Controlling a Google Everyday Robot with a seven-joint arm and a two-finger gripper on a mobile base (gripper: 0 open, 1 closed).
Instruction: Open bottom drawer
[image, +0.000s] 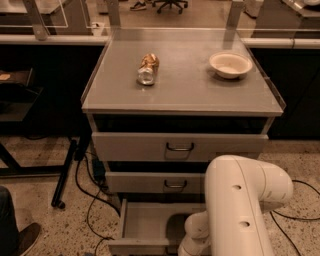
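The bottom drawer (145, 225) of the grey cabinet stands pulled out near the floor, and its shallow grey tray shows empty. Its slim front panel (137, 246) lies at the lower edge of the view; the handle is not in view. My white arm (240, 200) reaches down in front of the cabinet at the lower right. The gripper (187, 248) is at the drawer's front right, mostly cut off by the frame edge and hidden by the arm.
Above are the middle drawer (175, 182) and top drawer (180, 146), each with a wire handle. On the cabinet top (185, 85) lie a crushed can (148, 68) and a white bowl (230, 64). Black cables (90, 195) run on the floor at left. A shoe (20, 240) shows at lower left.
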